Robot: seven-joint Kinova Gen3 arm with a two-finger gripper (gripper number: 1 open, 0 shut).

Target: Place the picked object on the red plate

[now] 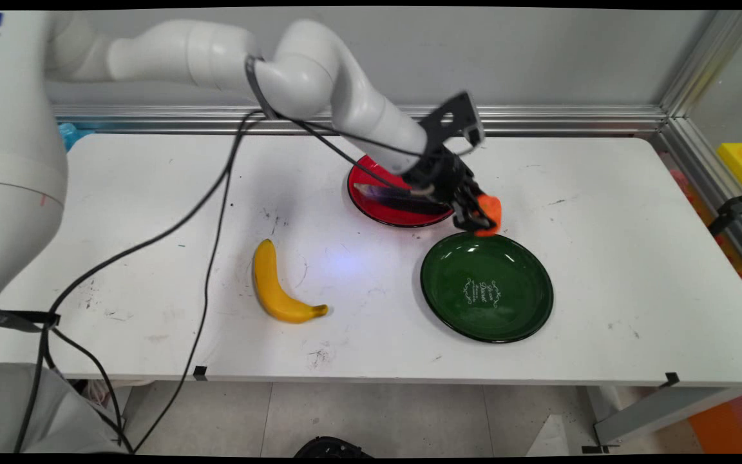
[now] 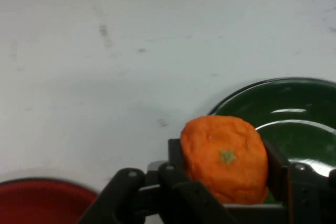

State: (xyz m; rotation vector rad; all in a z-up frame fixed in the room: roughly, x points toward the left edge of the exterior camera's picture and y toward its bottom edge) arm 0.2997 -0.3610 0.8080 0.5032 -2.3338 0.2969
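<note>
Holding an orange (image 2: 224,158) between its two fingers, the claw (image 1: 482,218) hangs above the far rim of the green plate (image 1: 487,287). To do this well, I judge it should keep the squeeze gentle and level. The red plate (image 1: 397,200) lies just behind it, the banana (image 1: 277,287) well apart on the scuffed white table (image 1: 603,258); beyond, a grey wall.

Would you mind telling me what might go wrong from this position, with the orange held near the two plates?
1. The gripper holds the orange over the far rim of the green plate, not its middle; released here, it might strike the rim and roll onto the table.
2. The red plate lies close beside the gripper, so a low sideways move could knock it.
3. The black cables hang near the banana and might drag it.
</note>
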